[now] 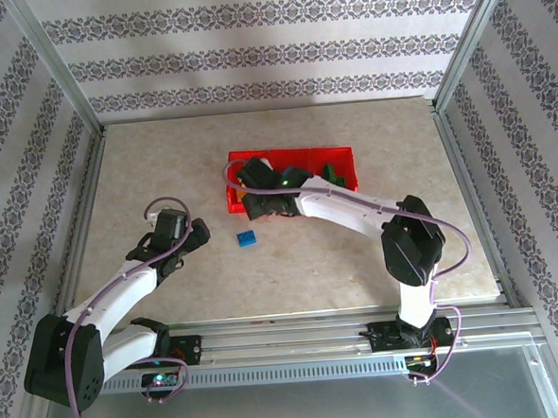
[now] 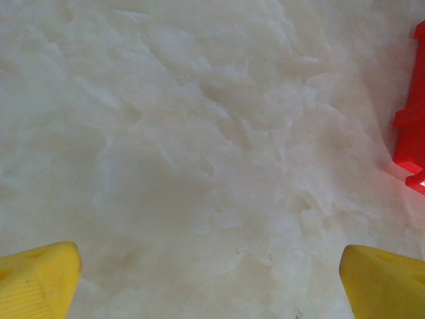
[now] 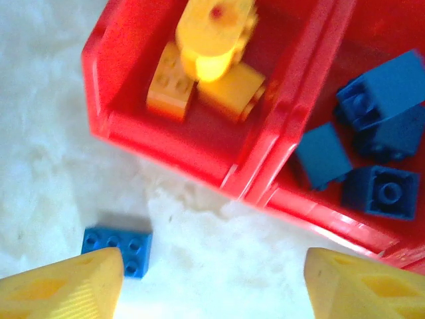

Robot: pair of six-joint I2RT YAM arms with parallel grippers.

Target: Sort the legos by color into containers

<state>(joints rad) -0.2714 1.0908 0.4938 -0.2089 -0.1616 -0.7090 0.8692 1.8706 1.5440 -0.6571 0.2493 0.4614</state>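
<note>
Just beside right tool [image 3: 212,287], loose blue lego [image 3: 118,249], red tray [image 3: 166,151] beyond

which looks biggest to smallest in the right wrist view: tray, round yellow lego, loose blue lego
1. tray
2. round yellow lego, stacked on others, so nearer the camera
3. loose blue lego, partly covered, so its place after the yellow one is unsure

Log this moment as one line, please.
left gripper open, empty; right gripper open by red tray; yellow bricks, blue bricks binned; loose blue brick on table
</note>
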